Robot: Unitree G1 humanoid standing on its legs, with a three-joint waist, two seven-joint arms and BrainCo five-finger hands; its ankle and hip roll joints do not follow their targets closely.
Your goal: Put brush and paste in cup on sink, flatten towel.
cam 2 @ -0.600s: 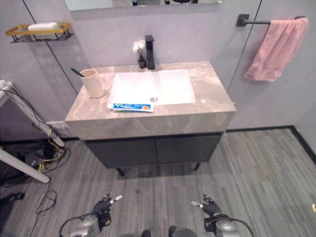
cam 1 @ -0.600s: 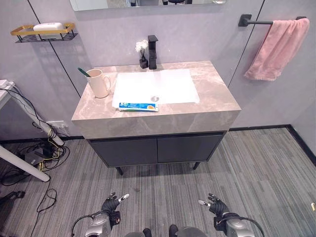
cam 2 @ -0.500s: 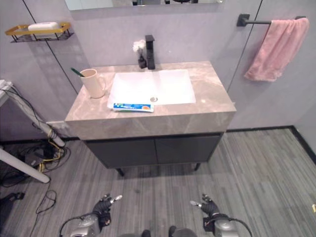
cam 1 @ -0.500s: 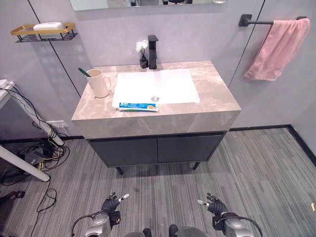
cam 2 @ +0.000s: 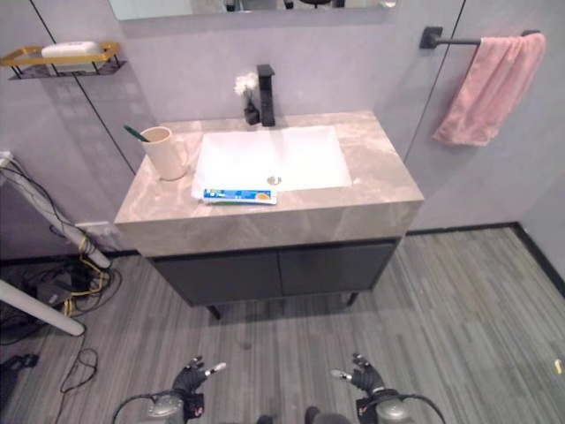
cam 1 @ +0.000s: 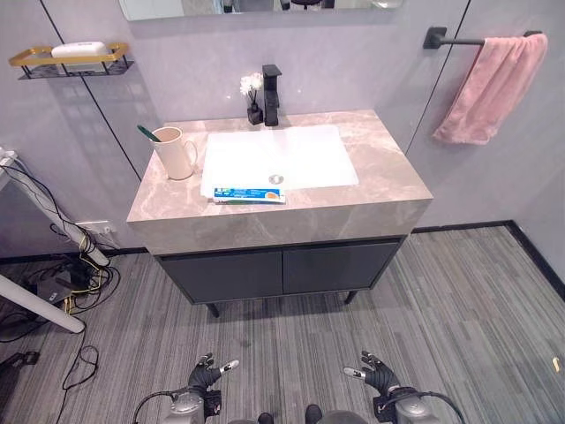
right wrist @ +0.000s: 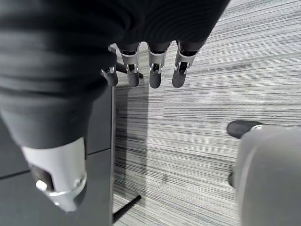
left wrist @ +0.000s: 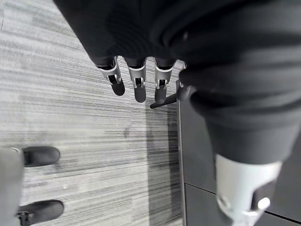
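Left hand (cam 1: 205, 378) and right hand (cam 1: 378, 378) low, fingers relaxed, empty. Brush (cam 1: 147, 132) already in cup (cam 1: 177, 151), counter's left edge; paste (cam 1: 248, 194) at sink's (cam 1: 335, 168) front rim. Approach squarely; grasp paste lengthwise. Towel (cam 1: 490, 84) bunched on rail

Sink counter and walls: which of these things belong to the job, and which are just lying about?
For the job: cup with the toothbrush in it, toothpaste at the basin's front edge, pink towel bunched on its rail.

Lying about: black tap, small flower vase, soap on the gold wall shelf.
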